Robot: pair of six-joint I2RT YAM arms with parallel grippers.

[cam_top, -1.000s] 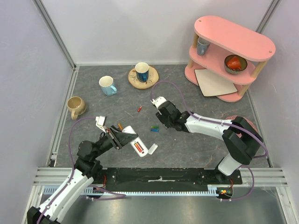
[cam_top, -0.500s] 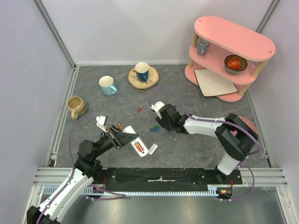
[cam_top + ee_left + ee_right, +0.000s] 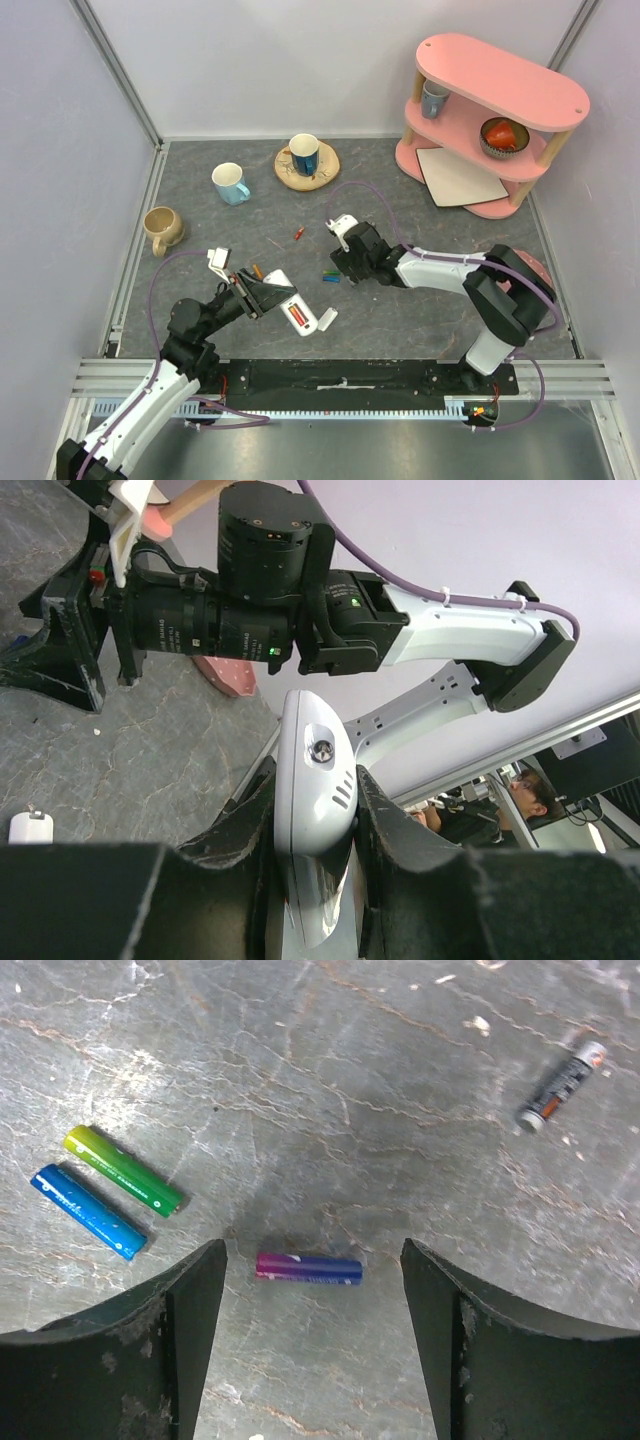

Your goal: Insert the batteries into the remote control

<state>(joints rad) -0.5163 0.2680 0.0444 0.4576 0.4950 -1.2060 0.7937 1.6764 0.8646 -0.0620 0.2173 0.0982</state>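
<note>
L claw is closed tight on the remote, w/ a finger pressed on each broad face; nothing else is in it. Top view: the remote sits slanted at front-left of the table, bay side up. Can't tell if it rests on the surface. A bay batt, red-orange, is seated in the open bay. A small white piece lies just beside the remote's near end. An orange batt lies close to the L claw's far side.

R claw is spread wide, holding nothing, pointing down low over the table's middle. Wrist view: the purple batt lies flat on the table btwn the two fingers. Its long axis runs finger to finger, clear of both. The green batt and blue batt lie side by side, parallel and nearly touching. They are outside the gap, toward the frame's left. The dark batt, grey w/ an orange end, lies alone, well apart at upper right.

Top view: the red batt lies by itself to the left of the R claw. Back-left are a tan mug, a white-blue mug and a dark-blue mug on a round coaster. Back-right is a pink shelf w/ a cup on the mid tier and a bowl w/ smth red in it.
</note>
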